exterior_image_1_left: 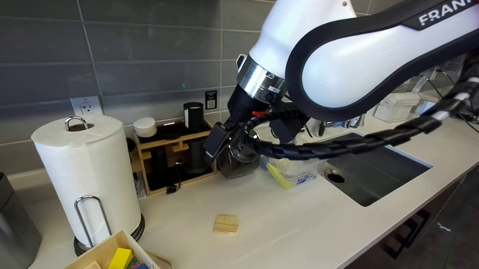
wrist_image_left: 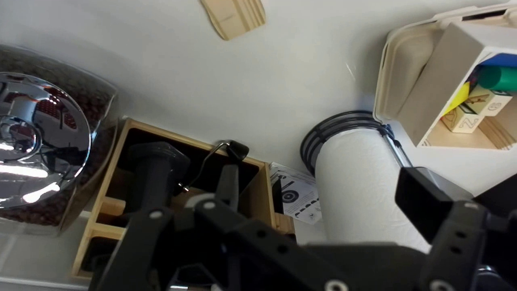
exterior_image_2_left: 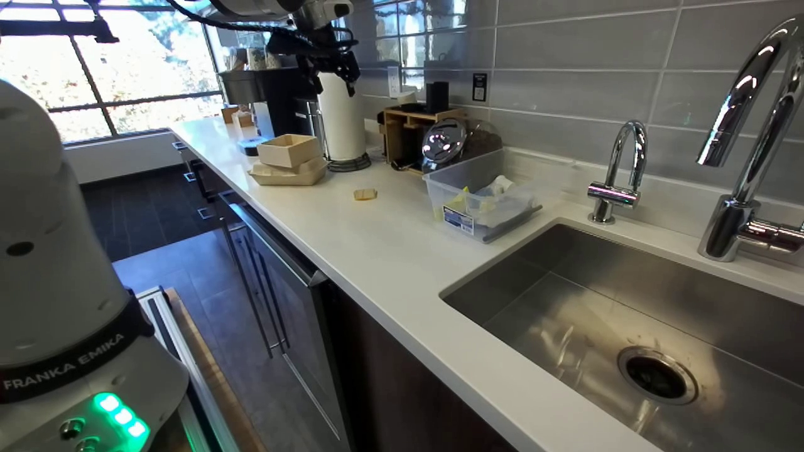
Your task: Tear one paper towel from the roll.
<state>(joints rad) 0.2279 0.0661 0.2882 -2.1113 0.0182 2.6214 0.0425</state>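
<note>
The roll is a big white cylinder standing upright on a wire holder. It also shows in an exterior view and in the wrist view. The paper towel is wrapped close round the roll; I cannot make out a loose edge. My gripper is open and empty, its two fingers wide apart. In the wrist view the roll appears between the fingertips, further off. In an exterior view the gripper hangs above the counter, to the right of the roll and apart from it. The palm hides the roll's top in the wrist view.
A wooden box of blocks stands in front of the roll. A wooden organizer and a lidded jar stand along the wall. A small tan pad lies on the counter. A plastic bin stands beside the sink.
</note>
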